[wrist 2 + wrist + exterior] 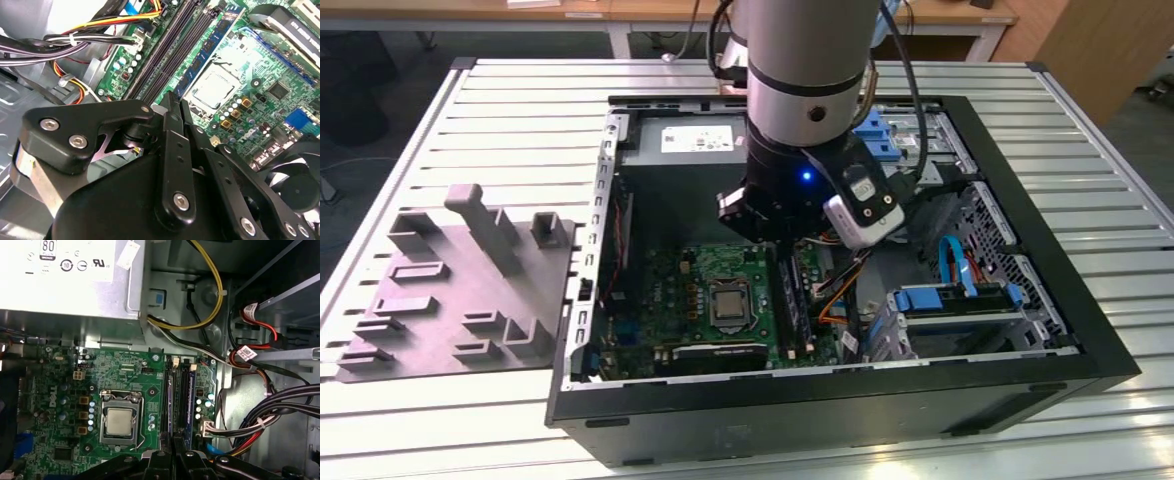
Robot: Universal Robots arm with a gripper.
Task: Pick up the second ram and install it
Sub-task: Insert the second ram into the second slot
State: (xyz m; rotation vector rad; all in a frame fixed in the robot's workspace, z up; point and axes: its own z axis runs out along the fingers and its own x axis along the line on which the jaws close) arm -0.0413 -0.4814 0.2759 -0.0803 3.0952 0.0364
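The second ram (207,52), a thin blue stick with small chips, stands in the memory slot nearest the CPU (212,90) on the green motherboard (680,290). In the first wrist view the second ram (168,405) runs from my fingers toward the power supply. My gripper (171,102) is shut, its black fingertips pressed together right over the stick's near end; whether they touch it I cannot tell. Seen from outside, the gripper (785,245) reaches down into the open computer case above the slots. A second bluish strip (190,400) sits in the outer slot.
The grey power-supply box (75,275) lies beyond the slots. Bundled cables (260,425) crowd the side away from the CPU. A drive cage with blue clips (961,300) fills the case at the exterior view's right. A grey parts fixture (454,290) rests on the slatted table.
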